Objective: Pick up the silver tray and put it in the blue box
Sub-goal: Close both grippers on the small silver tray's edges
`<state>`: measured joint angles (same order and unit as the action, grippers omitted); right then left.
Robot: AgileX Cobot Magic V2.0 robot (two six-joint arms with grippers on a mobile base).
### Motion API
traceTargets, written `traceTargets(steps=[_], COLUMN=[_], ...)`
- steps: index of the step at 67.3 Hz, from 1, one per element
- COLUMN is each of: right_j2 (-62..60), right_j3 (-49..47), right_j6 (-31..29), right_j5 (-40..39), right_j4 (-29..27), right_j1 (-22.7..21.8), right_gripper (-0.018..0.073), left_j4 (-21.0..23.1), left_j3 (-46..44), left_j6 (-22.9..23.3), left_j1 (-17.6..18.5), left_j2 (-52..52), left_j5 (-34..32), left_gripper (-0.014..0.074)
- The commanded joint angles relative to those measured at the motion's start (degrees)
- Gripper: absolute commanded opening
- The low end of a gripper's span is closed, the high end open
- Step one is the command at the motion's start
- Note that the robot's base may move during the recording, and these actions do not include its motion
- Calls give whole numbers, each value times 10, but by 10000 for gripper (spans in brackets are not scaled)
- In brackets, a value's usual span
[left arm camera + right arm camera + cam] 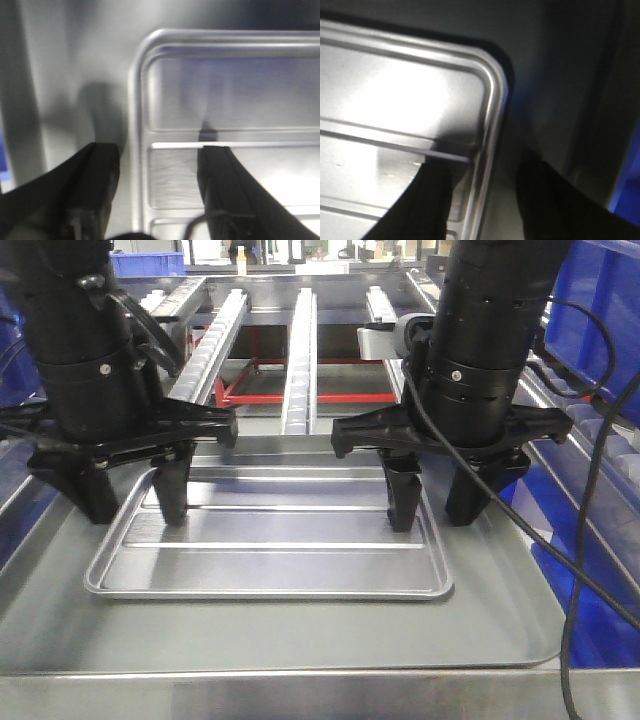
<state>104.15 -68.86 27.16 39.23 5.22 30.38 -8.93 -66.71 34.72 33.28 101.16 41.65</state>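
The silver tray [270, 560] lies flat with its ridged base up, inside a larger dull grey tray [300, 650]. My left gripper [133, 502] is open and straddles the silver tray's left rim [136, 150], one finger [102, 175] outside and one inside. On the other side my right gripper [435, 502] is open too, astride the right rim [487, 155] near a rounded corner. Both sets of fingertips are down at tray level. A blue box [600, 310] shows partly at the right edge.
Roller conveyor rails [300, 350] run away behind the trays over a red frame [300, 397]. Black cables [590, 540] hang from the right arm across the blue wall. A small blue bin [148, 262] stands far back left.
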Motion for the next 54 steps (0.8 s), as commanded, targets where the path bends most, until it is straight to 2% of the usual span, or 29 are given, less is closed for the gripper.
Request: traceTargets(steps=[1, 23, 42, 48, 54], right_j2=[-25, -25, -25, -25, -25], right_j3=[-17, -17, -17, -17, -17], right_j6=[-1, -1, -1, -1, -1], right_j5=[-12, -11, -8, -8, -7], right_j4=[7, 7, 7, 7, 7], right_j1=[-3, -3, -3, -3, -3], right_gripper=[425, 423, 423, 377, 279], left_j4=[2, -9, 3, 3, 2], left_j3=[-17, -16, -16, -16, -16], left_j6=[6, 6, 6, 6, 6], left_j1=[-2, -4, -4, -4, -4], left_j2=[-21, -17, 9, 9, 9], left_j5=[-3, -12, -2, -2, -2], left_gripper=[272, 270, 270, 253, 179])
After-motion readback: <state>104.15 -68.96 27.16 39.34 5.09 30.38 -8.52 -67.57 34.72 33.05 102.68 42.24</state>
